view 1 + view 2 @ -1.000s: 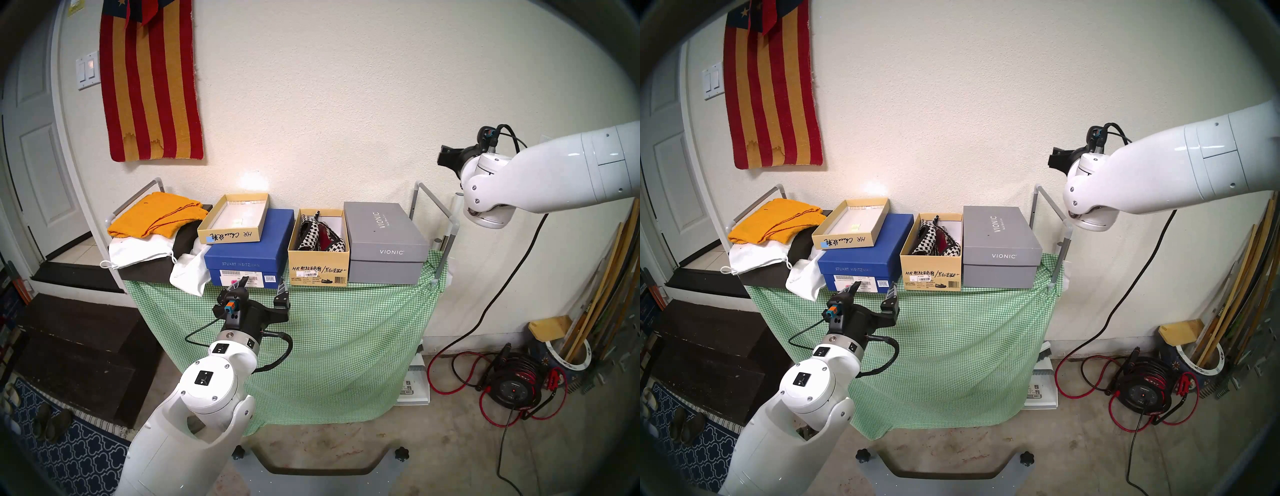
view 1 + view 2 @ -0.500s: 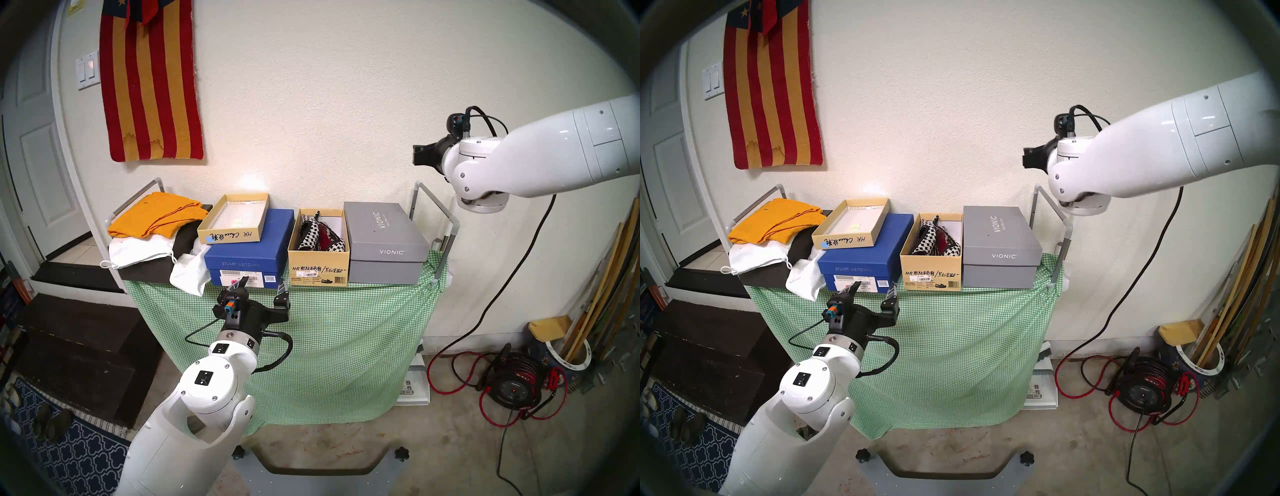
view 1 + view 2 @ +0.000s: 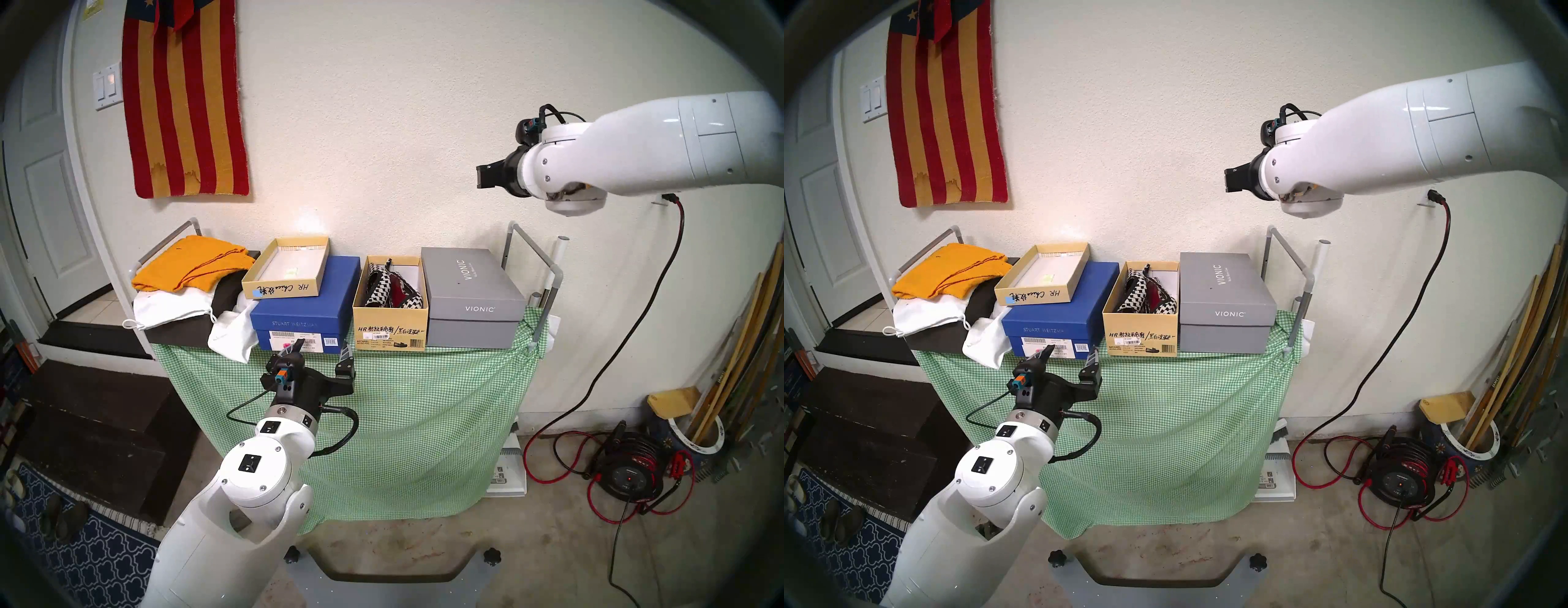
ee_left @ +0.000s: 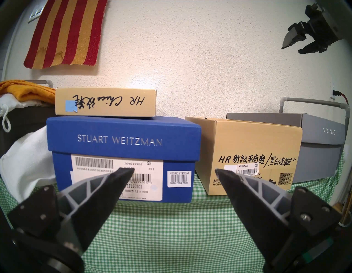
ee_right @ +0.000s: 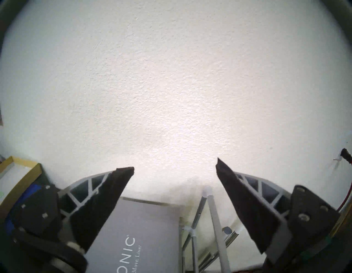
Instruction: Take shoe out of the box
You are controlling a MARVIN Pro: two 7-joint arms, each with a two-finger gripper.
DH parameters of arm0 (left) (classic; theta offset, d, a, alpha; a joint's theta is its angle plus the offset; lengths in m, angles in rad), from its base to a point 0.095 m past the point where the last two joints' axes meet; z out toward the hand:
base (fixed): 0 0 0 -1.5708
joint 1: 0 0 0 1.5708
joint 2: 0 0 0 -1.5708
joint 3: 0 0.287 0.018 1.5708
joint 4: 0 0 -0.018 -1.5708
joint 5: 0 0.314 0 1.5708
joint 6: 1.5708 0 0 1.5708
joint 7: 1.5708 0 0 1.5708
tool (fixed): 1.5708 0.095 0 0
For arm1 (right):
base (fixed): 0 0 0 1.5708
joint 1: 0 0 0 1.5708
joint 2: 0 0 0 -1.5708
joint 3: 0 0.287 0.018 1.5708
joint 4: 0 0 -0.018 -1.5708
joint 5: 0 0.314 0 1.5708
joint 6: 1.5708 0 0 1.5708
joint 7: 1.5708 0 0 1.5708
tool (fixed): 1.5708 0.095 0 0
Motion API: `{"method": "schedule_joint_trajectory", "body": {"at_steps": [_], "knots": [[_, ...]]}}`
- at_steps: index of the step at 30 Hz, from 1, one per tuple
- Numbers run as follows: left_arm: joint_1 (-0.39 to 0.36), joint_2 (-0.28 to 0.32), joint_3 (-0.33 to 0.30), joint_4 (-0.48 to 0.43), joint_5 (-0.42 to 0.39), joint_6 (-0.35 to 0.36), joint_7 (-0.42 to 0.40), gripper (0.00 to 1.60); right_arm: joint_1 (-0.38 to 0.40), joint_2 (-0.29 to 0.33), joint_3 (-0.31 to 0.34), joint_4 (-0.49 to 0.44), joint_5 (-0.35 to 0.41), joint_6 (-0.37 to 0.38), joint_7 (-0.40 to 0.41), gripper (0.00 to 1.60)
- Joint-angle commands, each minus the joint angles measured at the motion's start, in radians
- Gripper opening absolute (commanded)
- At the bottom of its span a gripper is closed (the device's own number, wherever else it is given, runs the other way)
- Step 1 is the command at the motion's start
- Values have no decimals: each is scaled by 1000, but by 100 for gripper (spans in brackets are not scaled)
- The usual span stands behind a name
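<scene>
A: Look at your left arm (image 3: pixel 237 488): glossy white rounded shells, small silver screws, and 2 black square insets on its joint caps.

B: And at its wrist?

A: You've got a silver ring there, then a black gripper body with a teal and orange connector (image 3: pixel 281 375) and a black cable looping beside it. The left gripper (image 4: pixel 174 171) has 2 grey ribbed fingers (image 4: pixel 106 190) faced in black.

B: Your right arm (image 3: pixel 662 144)?

A: The same white casing with panel seams, and a black cable arching over its wrist.
</scene>
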Motion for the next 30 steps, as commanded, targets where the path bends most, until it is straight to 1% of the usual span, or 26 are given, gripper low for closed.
{"method": "schedule_joint_trajectory", "body": {"at_steps": [1,2,3,4,5,6,8,9,11,13,15,18,19,20,21,22,23,24,26,27,28,29,30], "knots": [[0,0,0,0,0,0,0,160,-53,-66,18,135,49,137,102,160],[0,0,0,0,0,0,0,160,-38,-64,9,111,51,116,108,160],[0,0,0,0,0,0,0,160,-46,-67,18,141,56,147,136,160],[0,0,0,0,0,0,0,160,-46,-67,18,141,56,147,136,160],[0,0,0,0,0,0,0,160,-48,-85,24,184,73,197,151,160],[0,0,0,0,0,0,0,160,-41,-87,26,194,82,210,165,160],[0,0,0,0,0,0,0,160,-34,-93,25,201,81,220,167,160],[0,0,0,0,0,0,0,160,6,-79,40,174,71,259,187,160],[0,0,0,0,0,0,0,160,38,-68,57,153,86,309,192,160],[0,0,0,0,0,0,0,160,52,-62,59,137,96,313,202,160],[0,0,0,0,0,0,0,160,85,-34,83,87,105,372,212,160],[0,0,0,0,0,0,0,160,116,-10,100,24,112,404,202,160],[0,0,0,0,0,0,0,160,136,-8,93,0,118,411,202,160],[0,0,0,0,0,0,0,160,136,-8,93,0,118,411,202,160],[0,0,0,0,0,0,0,160,142,1,104,-15,108,422,195,160],[0,0,0,0,0,0,0,160,164,-1,95,-40,100,426,203,160],[0,0,0,0,0,0,0,160,168,-3,90,-41,84,436,225,160],[0,0,0,0,0,0,0,160,168,-3,90,-41,84,436,225,160],[0,0,0,0,0,0,0,160,149,-13,88,-19,49,449,261,160],[0,0,0,0,0,0,0,160,149,-13,88,-19,49,449,261,160],[0,0,0,0,0,0,0,160,134,-12,88,-3,17,443,300,160],[0,0,0,0,0,0,0,160,107,-11,95,26,-19,443,320,160],[0,0,0,0,0,0,0,160,79,-20,100,76,-13,479,341,160]]}}
